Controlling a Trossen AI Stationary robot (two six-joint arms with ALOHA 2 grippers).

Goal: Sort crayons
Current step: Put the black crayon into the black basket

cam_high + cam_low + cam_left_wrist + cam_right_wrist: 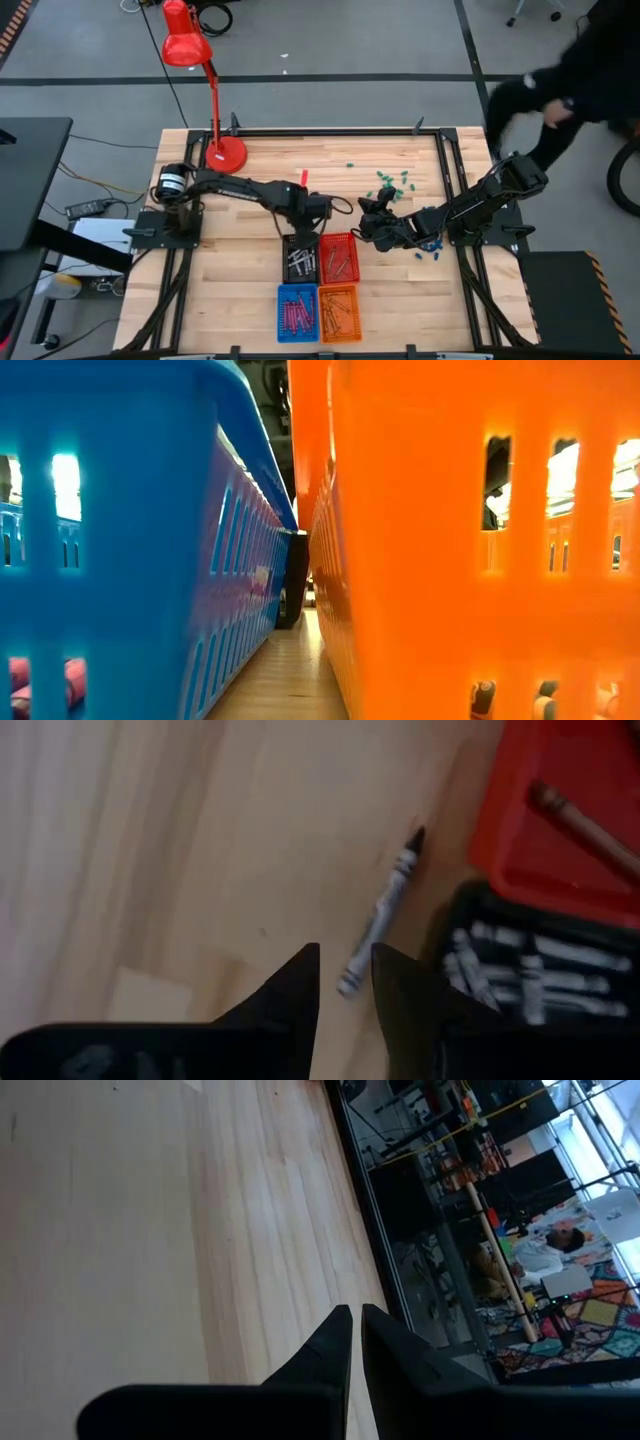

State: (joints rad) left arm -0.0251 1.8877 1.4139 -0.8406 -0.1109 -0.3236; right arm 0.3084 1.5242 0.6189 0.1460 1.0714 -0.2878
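A grey-wrapped crayon with a black tip lies flat on the wooden table beside the black basket, which holds several grey crayons. My left gripper is a little open well above the table, its fingertips higher than the crayon's blunt end; in the high view the left gripper is at the black basket's far edge. A brown crayon lies in the red basket. My right gripper is shut and empty above bare table; in the high view the right gripper is right of the red basket.
A blue basket and an orange basket with crayons stand near the front edge. Green pieces and blue pieces lie at the right. A red lamp stands at the far left. A person is beyond the far right corner.
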